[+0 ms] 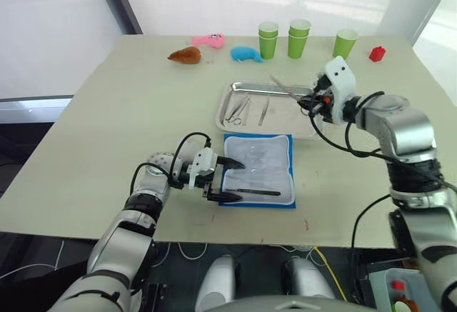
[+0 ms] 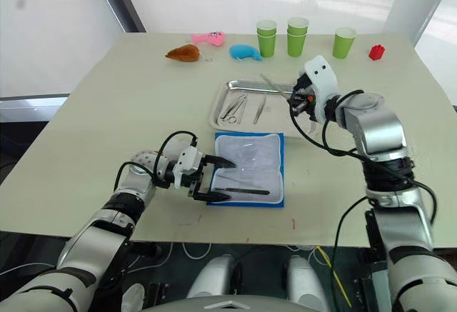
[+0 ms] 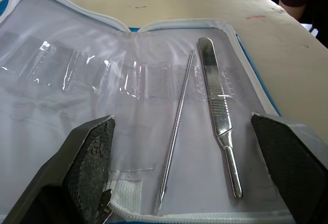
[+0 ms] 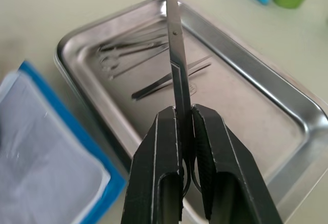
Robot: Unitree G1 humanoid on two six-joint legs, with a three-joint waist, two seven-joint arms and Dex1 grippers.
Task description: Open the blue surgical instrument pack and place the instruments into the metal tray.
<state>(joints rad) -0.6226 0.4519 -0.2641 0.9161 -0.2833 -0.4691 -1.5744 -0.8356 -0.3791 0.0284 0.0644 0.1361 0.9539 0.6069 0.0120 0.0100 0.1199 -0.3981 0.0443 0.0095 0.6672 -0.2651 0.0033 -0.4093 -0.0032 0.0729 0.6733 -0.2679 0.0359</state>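
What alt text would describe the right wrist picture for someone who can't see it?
Two black gripper fingers are clamped on a pair of slim silver scissors, its closed blades pointing out over a shiny metal tray that already holds several silver instruments. A corner of the opened blue pack, with its pale lining, lies beside the tray.

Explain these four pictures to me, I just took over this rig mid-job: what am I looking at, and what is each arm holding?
The two wide pictures come from the humanoid's head; the close-ups come from its wrists. On the table the blue surgical instrument pack lies open, with two slim tools still inside. The left gripper rests open at its edge, holding nothing. The right gripper is shut on a pair of scissors over the metal tray, which already holds several instruments. Green cups, plush toys and a red block stand behind.
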